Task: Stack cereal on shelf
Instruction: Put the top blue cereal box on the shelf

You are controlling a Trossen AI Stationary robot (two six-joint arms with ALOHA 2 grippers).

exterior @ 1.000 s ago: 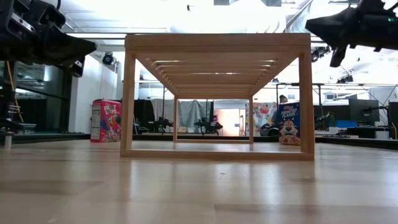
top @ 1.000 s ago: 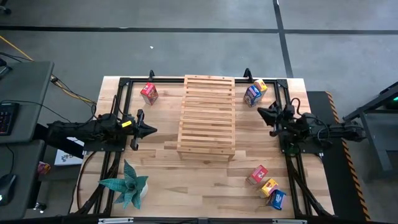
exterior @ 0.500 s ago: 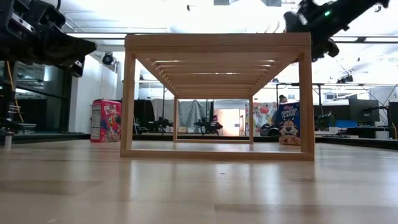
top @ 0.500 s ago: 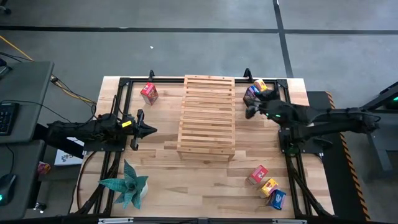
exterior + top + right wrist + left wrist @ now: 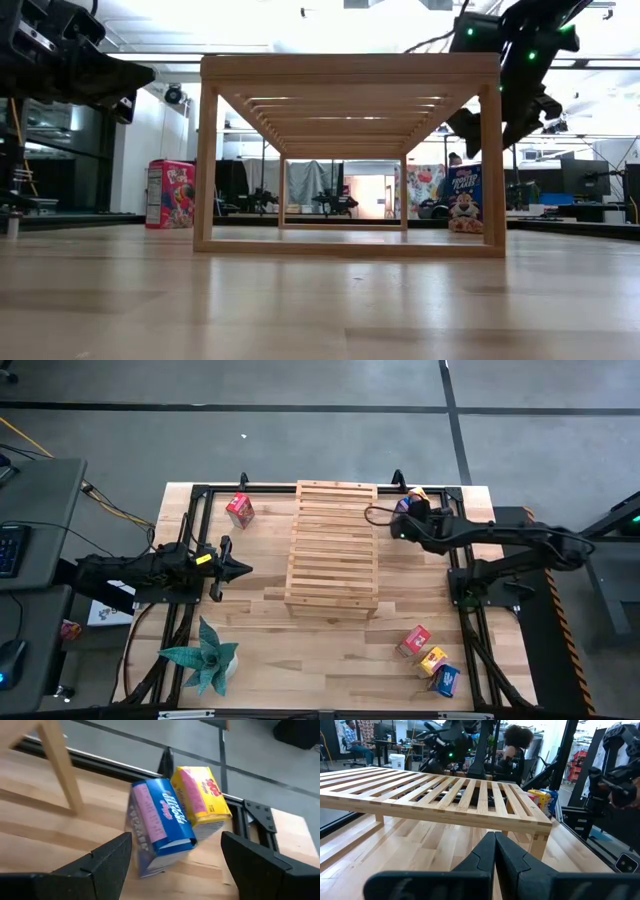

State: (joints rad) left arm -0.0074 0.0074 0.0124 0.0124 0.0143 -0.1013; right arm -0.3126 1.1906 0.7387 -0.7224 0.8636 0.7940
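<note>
While the right gripper [image 5: 172, 857] hung wide open, empty, over the blue box [image 5: 161, 822], centring before closing looked wise; left gripper [image 5: 495, 851] was closed, empty.

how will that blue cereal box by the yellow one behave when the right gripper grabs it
The blue cereal box is small cardboard, so probably light, and its walls may dent under a hard squeeze. It stands upright on a narrow base against the yellow box, so a nudge could tip it. The open right gripper straddles it; the glossy print may slip.
</note>
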